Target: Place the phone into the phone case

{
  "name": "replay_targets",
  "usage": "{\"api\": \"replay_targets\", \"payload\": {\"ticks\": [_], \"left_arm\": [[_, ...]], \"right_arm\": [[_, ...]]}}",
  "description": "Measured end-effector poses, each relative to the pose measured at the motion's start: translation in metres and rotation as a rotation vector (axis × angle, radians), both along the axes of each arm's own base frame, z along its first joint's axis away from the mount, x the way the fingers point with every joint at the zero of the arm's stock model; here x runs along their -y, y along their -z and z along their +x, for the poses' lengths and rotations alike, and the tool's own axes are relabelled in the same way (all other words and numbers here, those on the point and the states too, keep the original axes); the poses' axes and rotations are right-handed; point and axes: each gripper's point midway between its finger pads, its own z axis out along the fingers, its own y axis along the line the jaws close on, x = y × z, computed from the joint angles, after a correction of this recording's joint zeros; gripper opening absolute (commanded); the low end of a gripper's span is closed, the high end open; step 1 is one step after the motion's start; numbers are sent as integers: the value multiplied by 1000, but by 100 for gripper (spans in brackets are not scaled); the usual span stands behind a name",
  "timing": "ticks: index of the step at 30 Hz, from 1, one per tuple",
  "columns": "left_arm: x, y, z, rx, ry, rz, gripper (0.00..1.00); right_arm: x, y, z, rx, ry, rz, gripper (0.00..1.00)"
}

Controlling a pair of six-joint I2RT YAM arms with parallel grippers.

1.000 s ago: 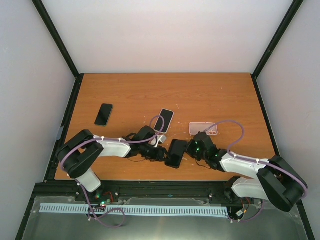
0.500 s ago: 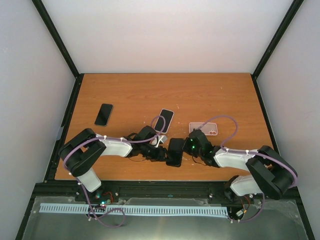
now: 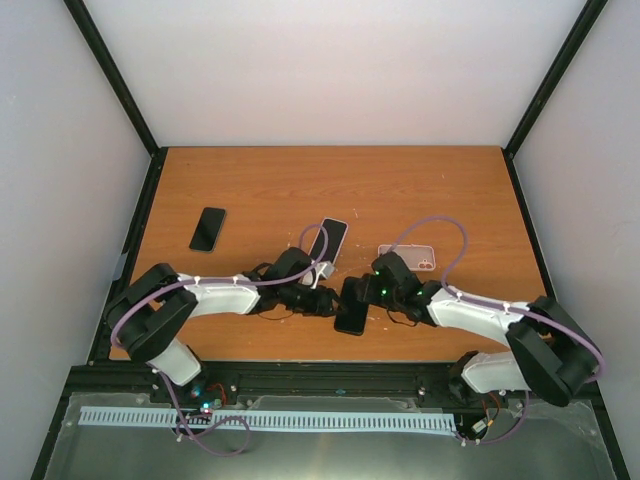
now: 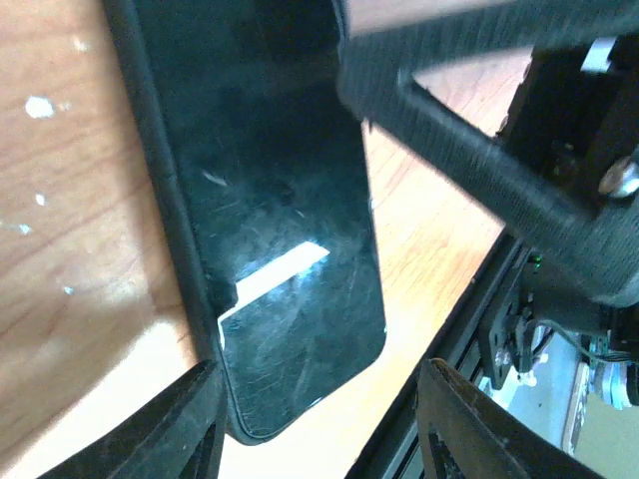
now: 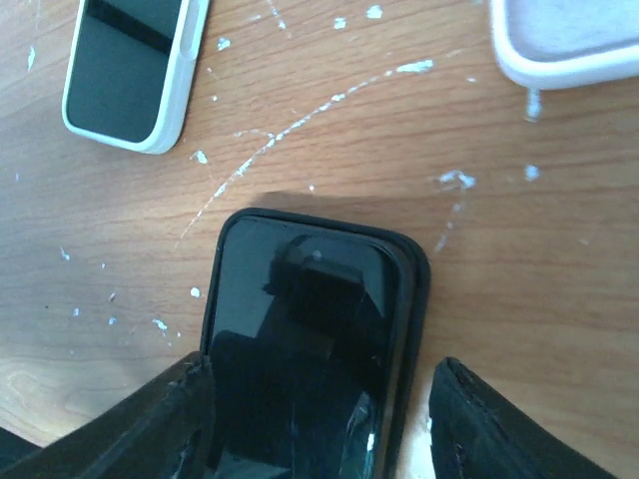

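The black phone [image 3: 351,305] lies screen up inside a black phone case [image 5: 411,299] near the table's front edge, the case's rim showing along its sides. My left gripper [image 3: 327,302] is at its left and my right gripper [image 3: 369,292] at its right. In the left wrist view the phone's [image 4: 290,279] rounded corner lies between the open left gripper [image 4: 315,399]; one finger [image 4: 175,429] touches the case's edge. In the right wrist view the phone [image 5: 300,329] lies between the open right gripper [image 5: 321,394], with a gap at the right finger [image 5: 499,424].
A phone in a white case [image 3: 328,240] lies just beyond the left gripper and shows again [image 5: 130,70] in the right wrist view. A clear pinkish case [image 3: 407,258] lies behind the right arm. Another black phone [image 3: 208,229] rests at the far left.
My right gripper has gone from shut to open and has stayed beside the phone. The left gripper has stayed by the phone's left side.
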Motion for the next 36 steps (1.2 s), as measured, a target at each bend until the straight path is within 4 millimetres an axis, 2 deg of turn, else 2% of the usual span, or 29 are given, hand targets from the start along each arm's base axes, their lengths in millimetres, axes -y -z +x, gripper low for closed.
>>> {"api": "replay_targets", "payload": {"ticks": [5,7,13,18,22,25,28,36], "left_arm": [[-9,-15,21,42,-59,-28,52],[-16,-15,32,49,-89,-27,52],[-25,-7,46,34,-119,-26,50],[-36,-2,51,12,-147,-50,49],[-47,8,47,-20,-168,-41,47],[-48,10,41,-36,-160,-52,45],[-48,11,35,-48,-145,-74,35],[-46,15,24,-84,-122,-116,33]], "right_arm": [[10,-7,-10,-5,-2,-17,67],[14,-4,-15,-17,2,-17,68],[19,13,-30,-61,11,11,69],[2,9,-23,-45,-3,102,73],[-16,7,-15,-32,-22,178,74],[-27,5,-11,-24,-42,223,74],[-38,3,-9,-32,-69,256,74],[-63,-1,-8,-77,-121,362,74]]}}
